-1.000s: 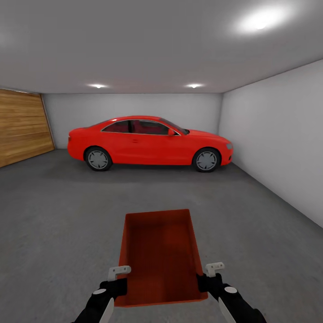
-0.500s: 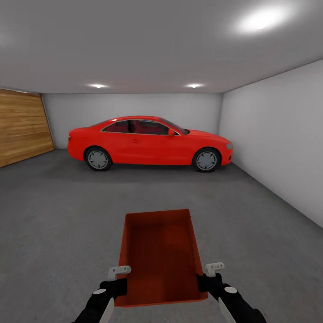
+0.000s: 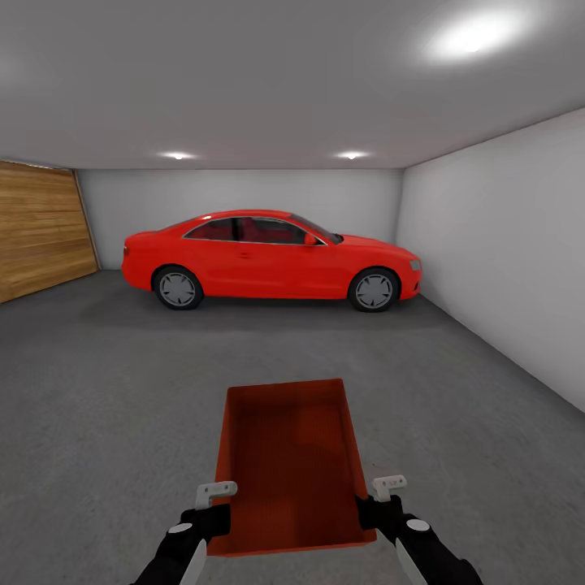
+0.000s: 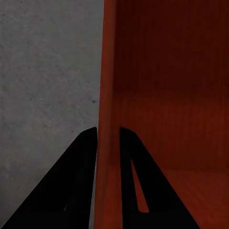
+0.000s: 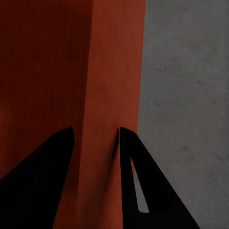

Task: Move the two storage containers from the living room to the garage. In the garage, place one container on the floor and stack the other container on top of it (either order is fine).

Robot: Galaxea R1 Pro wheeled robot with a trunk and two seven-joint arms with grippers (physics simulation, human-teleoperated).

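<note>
While the orange-red open-top rectangular storage container is carried low at the near centre of the head view, above the dark grey mottled concrete floor, each long side wall is gripped by 1 hand. The left hand pinches the container's left wall; in the left wrist view its 2 black fingers straddle that thin wall, 1 outside and 1 inside. The right hand pinches the right wall the same way, its fingers closed on either face of the wall. Far across the garage a glossy red 2-door car stands side-on before the plain white back wall, with the horizontal wood-plank door at far left.
</note>
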